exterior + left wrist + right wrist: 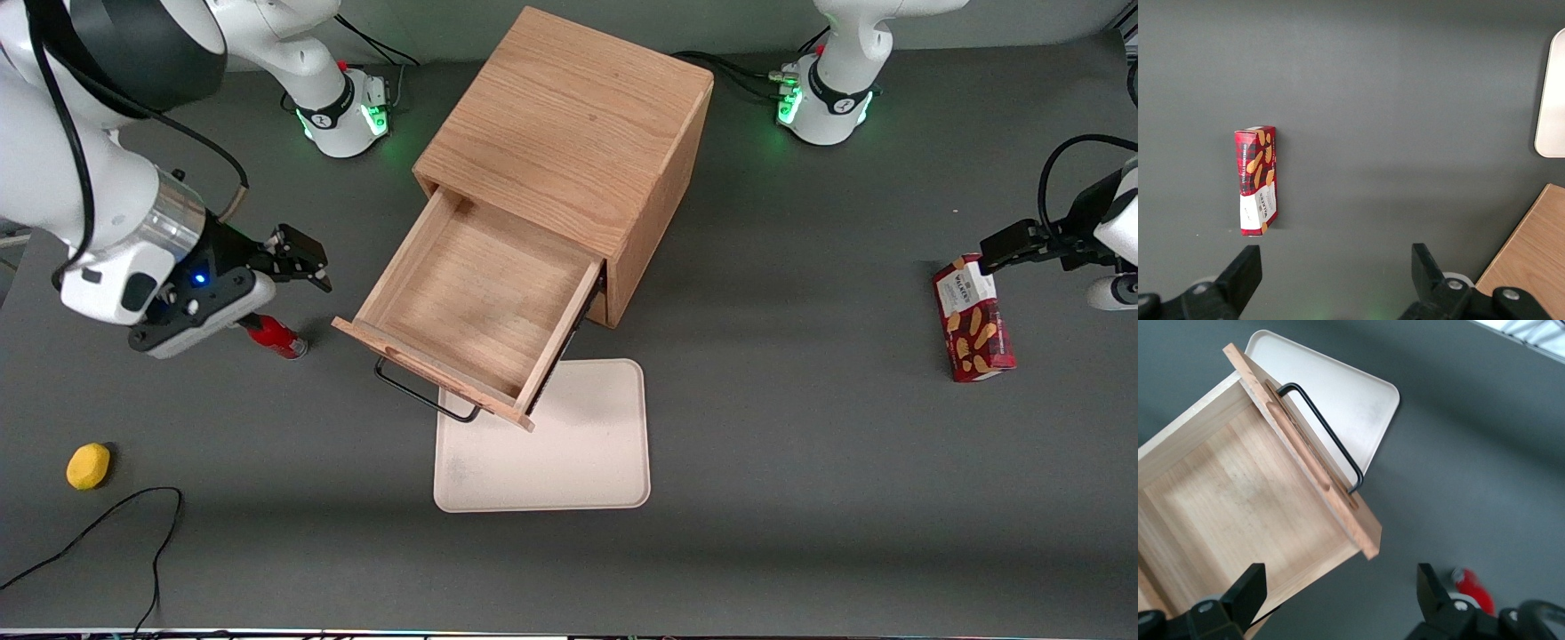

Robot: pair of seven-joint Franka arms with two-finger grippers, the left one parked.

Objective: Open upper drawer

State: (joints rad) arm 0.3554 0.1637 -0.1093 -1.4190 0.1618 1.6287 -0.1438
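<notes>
The upper drawer (pixel 476 307) of the light oak cabinet (pixel 569 116) stands pulled far out, its shallow wooden tray bare inside. Its oak front (pixel 427 369) carries a thin black bar handle (pixel 418 394) that hangs over a cream tray. In the right wrist view the upper drawer (pixel 1238 500) and its black bar handle (pixel 1328 437) show from above. My gripper (pixel 307 258) hovers beside the drawer toward the working arm's end, apart from it, open and holding nothing. The same gripper (pixel 1338 600) spreads its fingers wide over the drawer's side wall and the grey table.
A cream tray (pixel 569 453) lies flat on the table under the drawer's front. A red bottle (pixel 276 336) lies under my gripper, seen again as the red bottle (pixel 1475 587). A yellow lemon (pixel 88 466) and a black cable (pixel 116 524) lie nearer the camera. A red biscuit box (pixel 972 320) lies toward the parked arm's end.
</notes>
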